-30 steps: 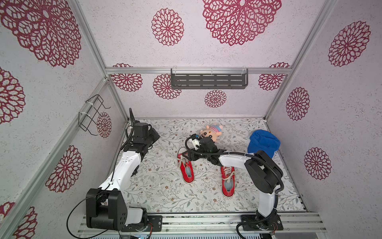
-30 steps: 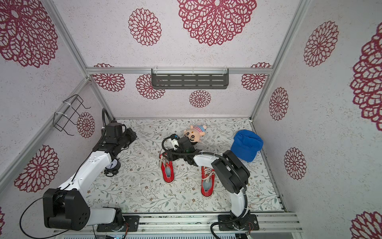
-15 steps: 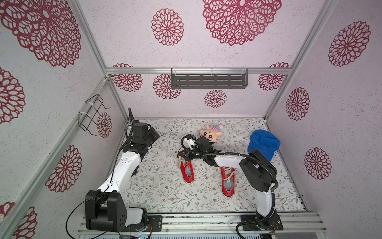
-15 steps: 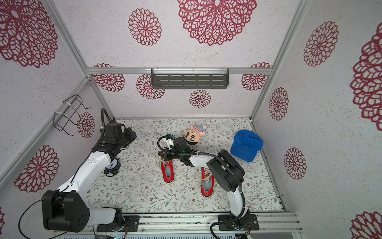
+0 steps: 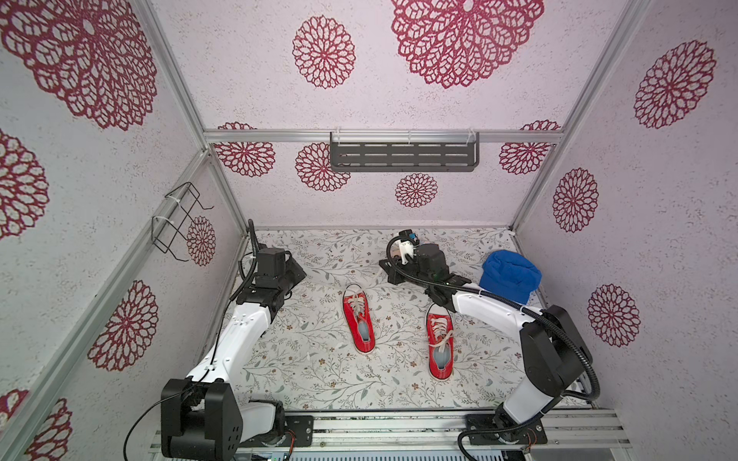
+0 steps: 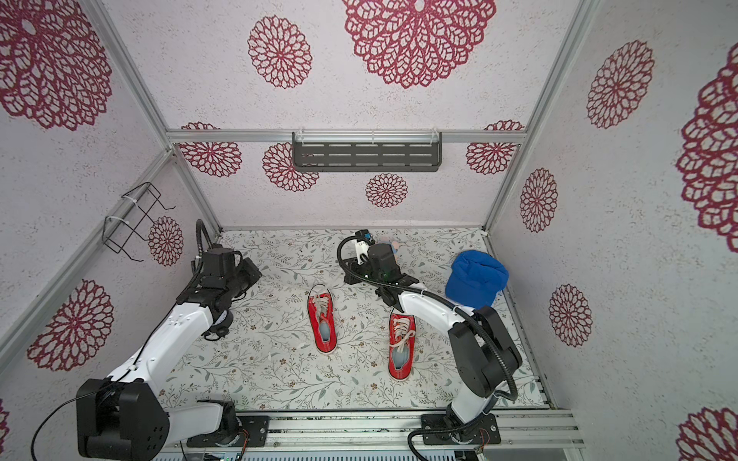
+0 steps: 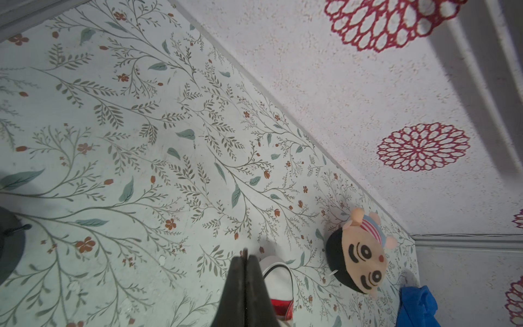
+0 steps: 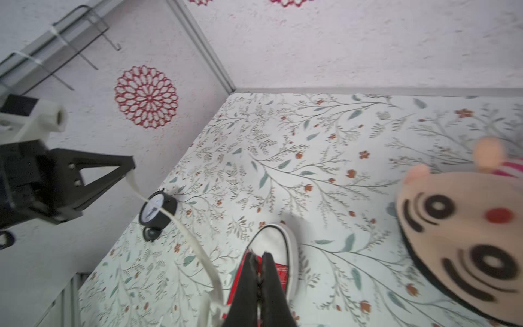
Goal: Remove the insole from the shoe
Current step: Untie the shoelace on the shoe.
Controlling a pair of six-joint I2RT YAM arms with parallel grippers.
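Pressed shut on nothing I could make out, my right hand (image 8: 259, 256) hung near the toe of a red sneaker (image 5: 358, 319). Its grey insole (image 5: 364, 332) lay inside the sneaker, back from that hand toward my base. My left hand (image 7: 248, 254), fingers together too, sat well apart across the sneaker. A second red sneaker (image 5: 439, 343) lay by my right forearm.

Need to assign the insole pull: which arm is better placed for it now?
Right, probably: the right gripper, shut, hangs at the white toe cap of one red canvas sneaker, while the left gripper, also shut, stands off to the side, apart from it.
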